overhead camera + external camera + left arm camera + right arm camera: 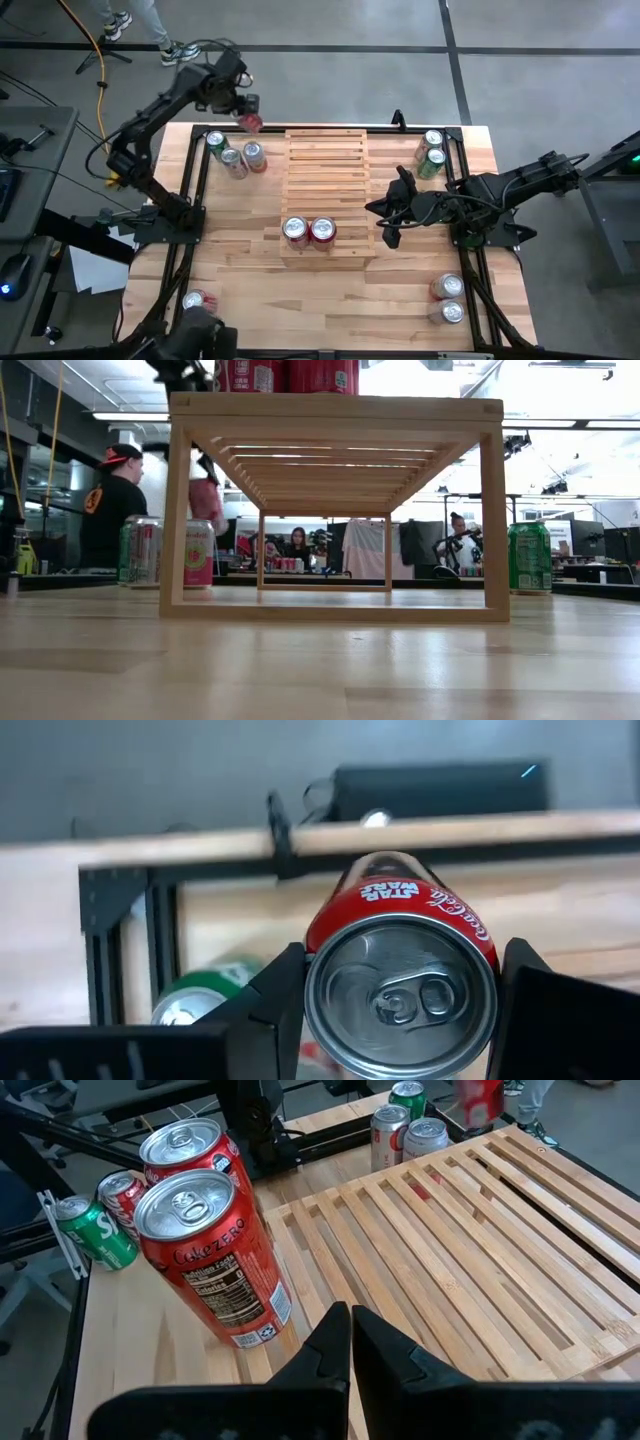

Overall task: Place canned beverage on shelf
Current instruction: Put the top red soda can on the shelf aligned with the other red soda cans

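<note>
Red can (400,985) with white lettering, pale-wood shelf (327,190), green can (530,558)

In the left wrist view, the red Coca-Cola can (400,982) fills the middle, and its bottom end is hidden behind its own top. The green can (200,997) behind it is half hidden by a dark finger (262,1010).

In the low view, the two red cans (290,375) on top of the shelf (335,405) are cut off by the picture's upper edge, so only their lower parts show. The people (112,505) farther back in the room are too small and dim to tell much.

In the right wrist view, a red can (480,1100) held up past the far edge of the shelf is blurred and cut off.
</note>
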Controlling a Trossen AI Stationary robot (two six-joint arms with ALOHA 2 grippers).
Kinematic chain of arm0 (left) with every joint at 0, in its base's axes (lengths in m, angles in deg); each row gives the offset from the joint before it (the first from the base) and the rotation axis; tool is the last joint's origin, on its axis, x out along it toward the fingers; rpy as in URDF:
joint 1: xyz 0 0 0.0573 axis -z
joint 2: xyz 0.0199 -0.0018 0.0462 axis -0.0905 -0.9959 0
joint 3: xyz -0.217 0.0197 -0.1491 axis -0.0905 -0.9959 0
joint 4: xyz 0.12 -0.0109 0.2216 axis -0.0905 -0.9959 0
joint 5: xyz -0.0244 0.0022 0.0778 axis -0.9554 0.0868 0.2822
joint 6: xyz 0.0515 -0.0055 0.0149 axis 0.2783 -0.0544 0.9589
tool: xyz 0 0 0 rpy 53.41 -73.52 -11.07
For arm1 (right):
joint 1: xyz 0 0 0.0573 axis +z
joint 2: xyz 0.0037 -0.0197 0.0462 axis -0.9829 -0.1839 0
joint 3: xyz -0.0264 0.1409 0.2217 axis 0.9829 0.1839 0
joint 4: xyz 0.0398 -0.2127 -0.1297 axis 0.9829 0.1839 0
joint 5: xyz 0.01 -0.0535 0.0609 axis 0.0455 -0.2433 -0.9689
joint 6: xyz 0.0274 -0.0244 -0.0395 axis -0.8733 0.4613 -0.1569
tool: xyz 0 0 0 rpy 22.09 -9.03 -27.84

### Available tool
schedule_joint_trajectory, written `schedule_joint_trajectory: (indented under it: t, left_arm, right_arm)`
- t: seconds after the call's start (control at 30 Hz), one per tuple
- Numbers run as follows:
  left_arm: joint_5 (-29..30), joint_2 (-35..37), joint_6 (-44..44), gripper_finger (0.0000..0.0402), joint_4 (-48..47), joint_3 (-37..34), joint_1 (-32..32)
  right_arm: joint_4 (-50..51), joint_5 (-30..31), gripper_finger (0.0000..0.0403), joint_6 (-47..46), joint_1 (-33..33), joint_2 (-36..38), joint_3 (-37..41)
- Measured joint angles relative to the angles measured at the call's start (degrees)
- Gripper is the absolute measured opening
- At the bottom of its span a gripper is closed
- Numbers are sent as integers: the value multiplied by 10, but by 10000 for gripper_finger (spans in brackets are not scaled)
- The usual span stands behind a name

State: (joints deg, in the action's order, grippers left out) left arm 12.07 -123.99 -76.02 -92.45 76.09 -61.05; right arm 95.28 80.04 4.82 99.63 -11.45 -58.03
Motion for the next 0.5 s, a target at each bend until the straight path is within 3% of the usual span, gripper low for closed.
schedule_joint_trajectory:
  t: [0.27,0.5]
  left_arm:
    - [-31,56,34,117,-1,118,36]
    - [-92,98,70,117,-7,209,168]
  right_arm:
    - [0,0,0,-13,0,0,0]
    - [-6,-1,0,-13,0,0,0]
